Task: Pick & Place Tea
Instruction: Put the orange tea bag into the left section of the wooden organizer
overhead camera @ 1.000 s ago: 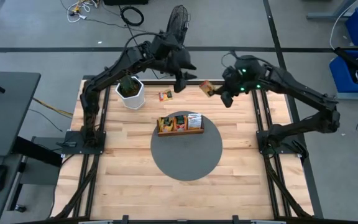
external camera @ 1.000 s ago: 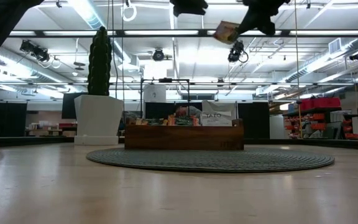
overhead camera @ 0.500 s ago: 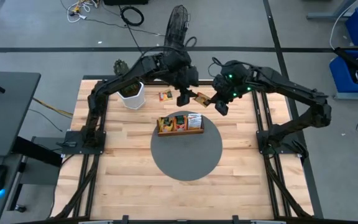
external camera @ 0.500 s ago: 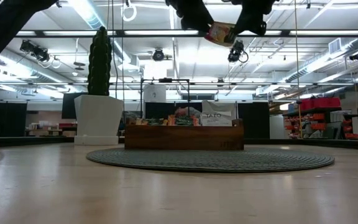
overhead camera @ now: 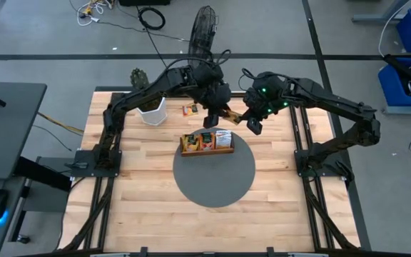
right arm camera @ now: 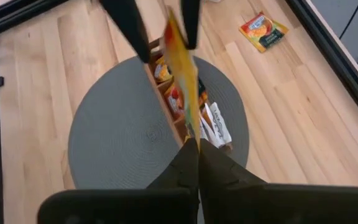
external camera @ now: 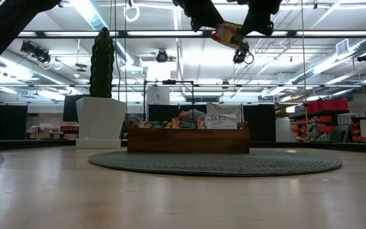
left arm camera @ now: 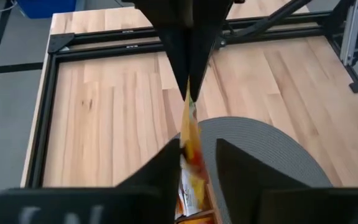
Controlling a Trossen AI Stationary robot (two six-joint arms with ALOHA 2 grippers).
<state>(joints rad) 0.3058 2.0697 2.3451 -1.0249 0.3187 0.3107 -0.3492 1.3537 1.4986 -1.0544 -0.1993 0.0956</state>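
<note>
The left gripper (overhead camera: 215,118) has its fingers apart, straddling one edge of the tea bag (overhead camera: 230,114). The right gripper (overhead camera: 247,118) is clamped on the opposite edge, both high above the tray (overhead camera: 207,142). If the right lets go before the left closes, the bag could flutter down outside the tray.

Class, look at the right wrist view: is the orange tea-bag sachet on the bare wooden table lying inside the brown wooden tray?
No. The orange square paper tea-bag sachet lies alone on the wooden table, apart from the brown wooden slotted tray.
</note>
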